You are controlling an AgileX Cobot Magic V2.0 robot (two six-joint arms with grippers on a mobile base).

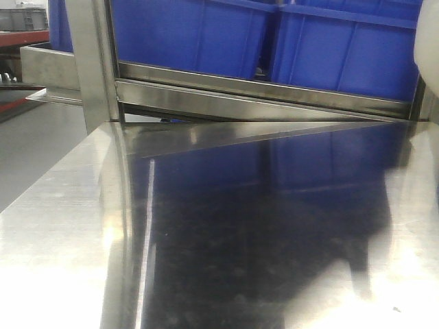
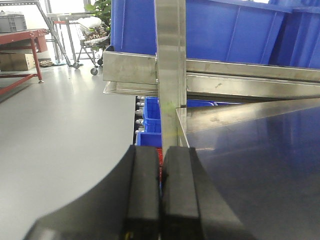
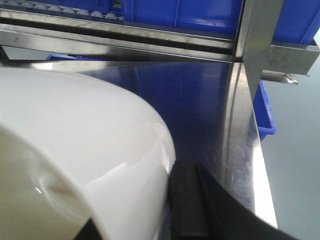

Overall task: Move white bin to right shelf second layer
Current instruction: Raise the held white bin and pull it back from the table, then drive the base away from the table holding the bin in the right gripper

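The white bin (image 3: 75, 150) fills the left of the right wrist view, smooth and cream-white, held above the flat steel tabletop (image 3: 200, 110). My right gripper (image 3: 162, 200) is shut on the bin's wall. One black finger (image 3: 187, 200) shows outside the wall and the other is mostly hidden behind the bin. A sliver of the bin (image 1: 430, 41) shows at the right edge of the front view. The roller shelf level (image 3: 55, 9) with its steel front bar (image 3: 125, 37) lies ahead and carries blue crates (image 3: 175, 12). My left gripper (image 2: 161, 155) is shut and empty, by the tabletop's left corner.
A steel upright post (image 2: 170, 70) stands right ahead of the left gripper, and another (image 3: 255, 30) stands at the table's right corner. Blue crates (image 1: 274, 38) fill the shelf behind the table. More blue crates (image 2: 152, 120) sit lower down. Grey floor lies to the left (image 2: 60, 140).
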